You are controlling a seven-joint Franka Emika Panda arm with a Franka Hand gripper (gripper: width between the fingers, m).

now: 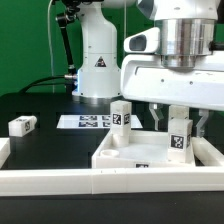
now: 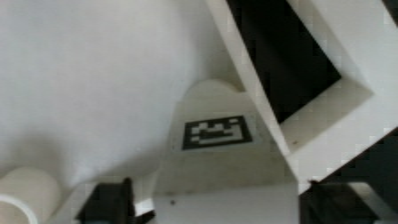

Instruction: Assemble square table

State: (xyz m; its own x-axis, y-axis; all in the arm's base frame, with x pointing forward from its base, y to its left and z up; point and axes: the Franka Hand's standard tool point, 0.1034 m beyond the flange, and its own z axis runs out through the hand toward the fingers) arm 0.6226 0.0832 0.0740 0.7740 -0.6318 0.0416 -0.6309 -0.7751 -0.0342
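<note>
So the tabletop [image 1: 135, 152] is lying upside down on the black surface [image 1: 40, 105], rimmed side up, pushed into the corner of the long white border wall [image 1: 60, 182]. Three legs look to be standing in it already: one upright at the far corner [image 1: 121, 116], and two on the side toward the exterior view's right [image 1: 179, 139], one of which is the one that matters right now.

The claw [image 1: 179, 122] hangs directly over that leg, with one dark finger [image 1: 156, 117] on either side of it. The leg's long axis is vertical, same line as the claw's approach, so the next move comes down to straight up-and-down plus a twist, I'd guess. Whether the fingers actually pinch the leg or just straddle it, I honestly can't tell; there seems to be a sliver of space on each side, but it's too close to call.

The wrist view just shows the leg close up with its tag near the middle, the white tabletop and its rim [image 2: 294, 90] behind it, and the dark fingertips [image 2: 107, 200] at the edge.

A fourth leg [image 1: 21, 125] lies on its side on the surface, well away from the tabletop toward the exterior view's left. That makes four in view. The marker board [image 1: 88, 121] sits flat just behind the tabletop.

As containers go, the tabletop's rimmed recess holds nothing loose, only the three legs.
</note>
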